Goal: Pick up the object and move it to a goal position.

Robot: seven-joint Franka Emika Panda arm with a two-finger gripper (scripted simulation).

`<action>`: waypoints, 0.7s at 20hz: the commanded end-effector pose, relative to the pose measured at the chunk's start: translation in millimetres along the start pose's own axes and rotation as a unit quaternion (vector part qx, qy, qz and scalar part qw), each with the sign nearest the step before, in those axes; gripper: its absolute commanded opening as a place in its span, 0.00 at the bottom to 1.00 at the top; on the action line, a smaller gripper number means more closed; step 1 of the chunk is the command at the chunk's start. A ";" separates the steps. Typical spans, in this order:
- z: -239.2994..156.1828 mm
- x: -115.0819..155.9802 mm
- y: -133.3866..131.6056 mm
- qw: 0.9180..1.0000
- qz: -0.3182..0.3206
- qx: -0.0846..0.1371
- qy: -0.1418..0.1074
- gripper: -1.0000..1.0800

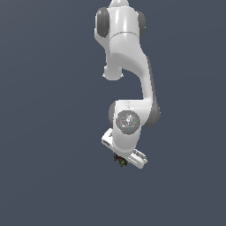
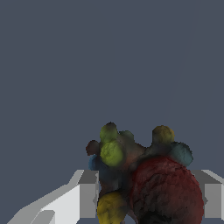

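The object [image 2: 144, 179] is a dark lumpy thing, dark red with yellow-green and blue knobs. In the wrist view it sits between my two white fingers [image 2: 87, 192], which press against both its sides. In the exterior view it shows as a tiny dark speckled lump [image 1: 120, 160] under the white hand, mostly hidden by it. My gripper [image 1: 121, 161] is shut on the object and points downward below the white arm.
A plain dark grey-blue surface [image 1: 48, 145] fills the background in both views. The white arm [image 1: 128, 66] hangs down from the top middle of the exterior view. Nothing else shows.
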State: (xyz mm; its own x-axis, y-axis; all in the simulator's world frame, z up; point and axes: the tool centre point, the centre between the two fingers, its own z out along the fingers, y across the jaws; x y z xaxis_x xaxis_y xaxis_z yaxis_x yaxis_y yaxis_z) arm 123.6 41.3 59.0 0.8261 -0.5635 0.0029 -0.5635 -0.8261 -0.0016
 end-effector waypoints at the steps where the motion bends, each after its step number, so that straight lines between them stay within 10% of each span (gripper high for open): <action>1: -8.5 -11.9 -23.1 1.000 0.000 0.000 0.000 0.00; 14: -38.2 -58.4 -118.4 1.000 0.000 -0.001 -0.001 0.00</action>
State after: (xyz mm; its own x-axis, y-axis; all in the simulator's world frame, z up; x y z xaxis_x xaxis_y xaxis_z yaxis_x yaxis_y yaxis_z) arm 140.0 164.8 93.9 0.8270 -0.5621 -0.0002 -0.5621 -0.8270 0.0001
